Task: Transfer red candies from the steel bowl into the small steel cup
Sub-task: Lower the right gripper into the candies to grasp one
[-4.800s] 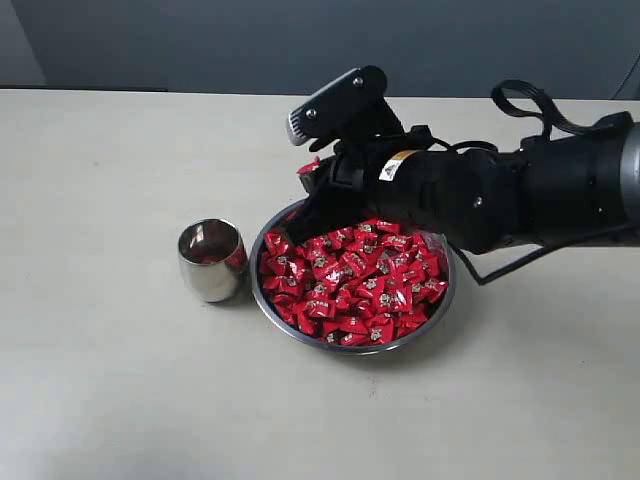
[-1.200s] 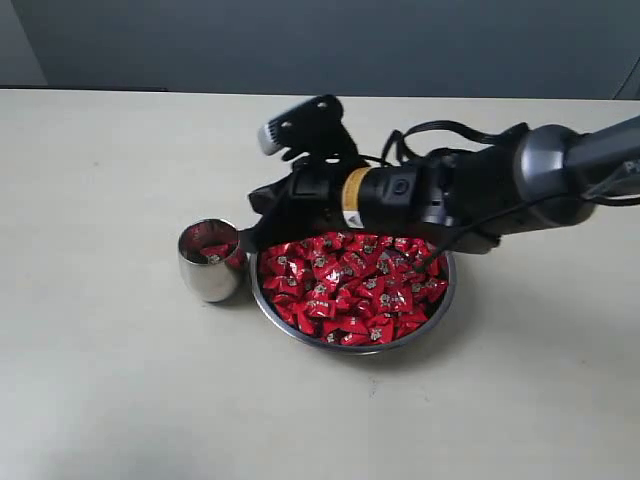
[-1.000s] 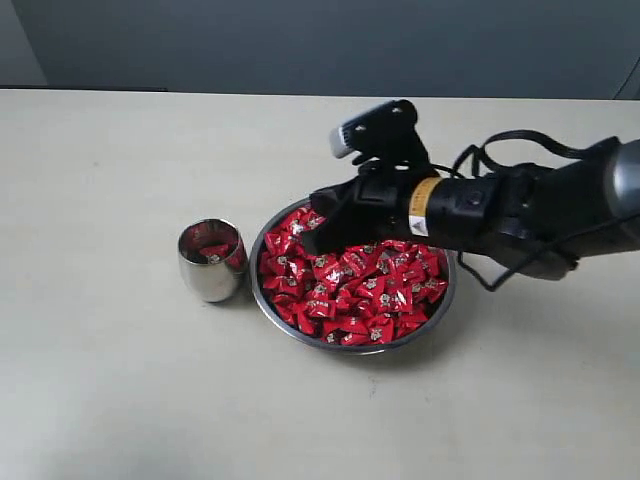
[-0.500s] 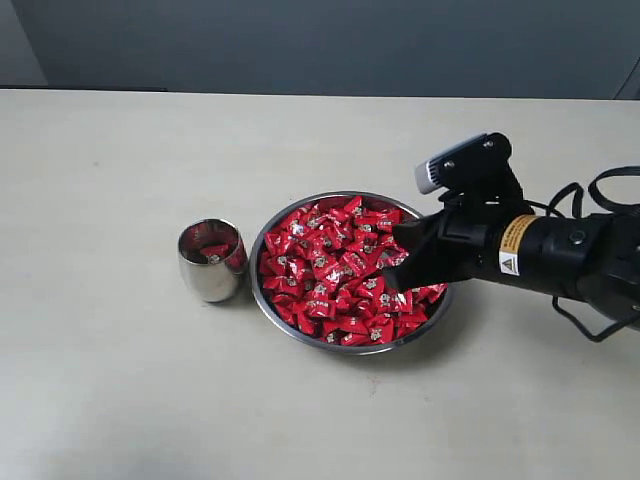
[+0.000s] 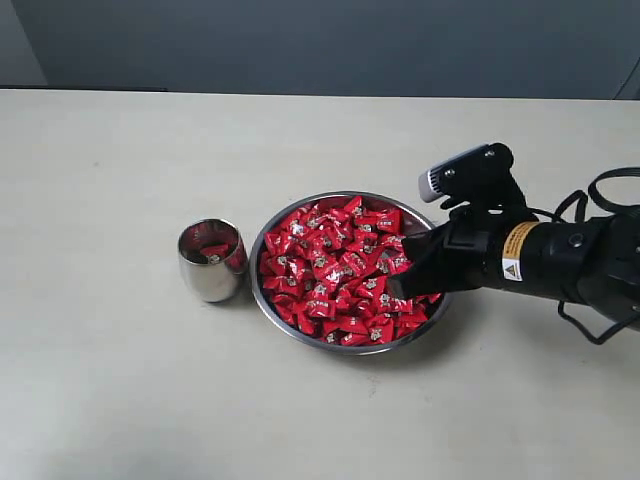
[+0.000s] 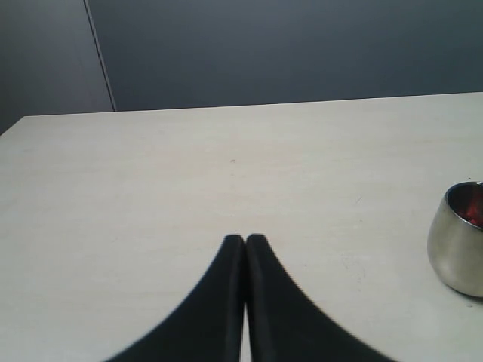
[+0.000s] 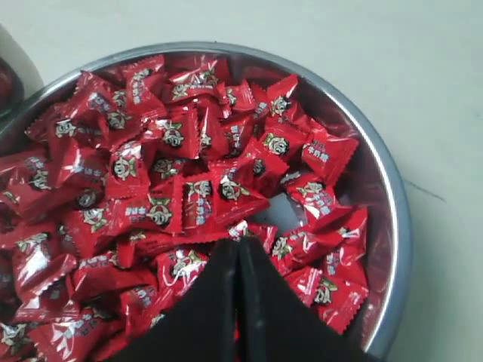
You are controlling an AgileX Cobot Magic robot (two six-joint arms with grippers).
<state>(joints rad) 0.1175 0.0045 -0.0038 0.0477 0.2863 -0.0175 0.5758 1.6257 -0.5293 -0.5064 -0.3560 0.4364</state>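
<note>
right hand (image 7: 238,243) closed — over red candies (image 7: 173,136) in steel bowl (image 7: 389,188)

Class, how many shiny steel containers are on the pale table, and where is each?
2. In the exterior view, the small rounded steel cup stands left; the wide shallow steel bowl of red-wrapped candies sits just right of it. None appears hidden.

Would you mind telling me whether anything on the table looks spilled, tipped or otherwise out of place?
Nothing stands out. The steel bowl sits level with the red candies heaped inside its rim, the small steel cup stands upright close beside it, and no candy lies loose on the table.
</note>
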